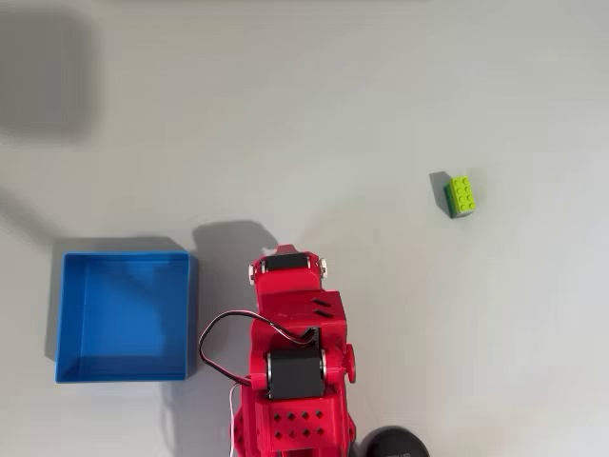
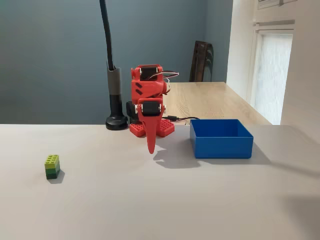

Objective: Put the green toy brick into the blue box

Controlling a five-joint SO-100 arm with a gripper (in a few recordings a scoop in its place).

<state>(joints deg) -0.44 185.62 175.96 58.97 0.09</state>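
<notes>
Hanging folded over my base, my gripper [image 2: 150, 145] points at a slant down at the desk [image 2: 150, 200] with its red fingers together in a closed tip and nothing held. The green toy brick [image 1: 461, 196] lies well apart from me: in the overhead view it sits up and to the right of my arm, in the fixed view far to the left of my gripper, alone on bare desk. Its long axis runs nearly up-down in the overhead view, tilted slightly. The blue box [image 1: 61, 314] stands on my other side, just beside my base, with nothing in it. So I judge the reach must swing away from the box toward the brick first, and my jaws should close across its short sides.
</notes>
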